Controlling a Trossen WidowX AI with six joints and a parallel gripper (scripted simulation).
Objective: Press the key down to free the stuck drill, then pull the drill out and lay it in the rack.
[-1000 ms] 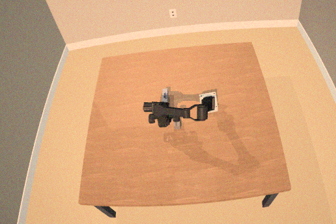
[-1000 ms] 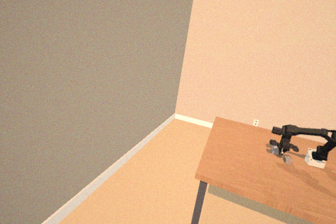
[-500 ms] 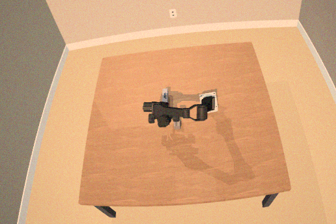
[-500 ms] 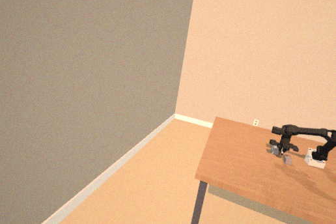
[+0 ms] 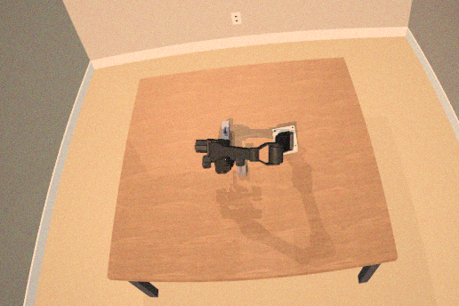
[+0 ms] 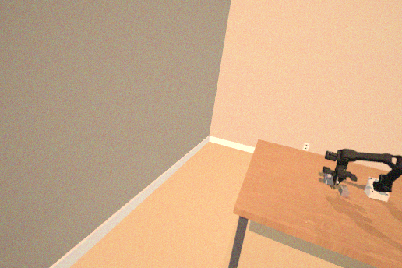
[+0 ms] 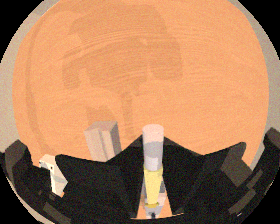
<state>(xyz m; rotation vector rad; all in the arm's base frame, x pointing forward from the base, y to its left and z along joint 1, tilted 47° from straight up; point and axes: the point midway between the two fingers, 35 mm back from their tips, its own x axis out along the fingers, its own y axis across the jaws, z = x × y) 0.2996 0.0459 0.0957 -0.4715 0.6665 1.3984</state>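
No legible writing on drill (image 7: 153, 150).

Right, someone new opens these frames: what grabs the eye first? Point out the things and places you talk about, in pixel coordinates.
Probably the black arm (image 5: 240, 153) (image 6: 366, 156), dark against the wooden table (image 5: 178, 237) (image 6: 280, 184) (image 7: 211, 100), reaching out from its white base (image 5: 293, 148) (image 6: 383, 197). In the wrist view, it's the pale rod with a yellow band (image 7: 153, 150), likely the drill, low in the middle between the claw's (image 5: 223, 158) (image 6: 337, 181) (image 7: 153, 172) black fingers. Next, the pale grooved block (image 7: 102, 142) to the rod's left in that view.
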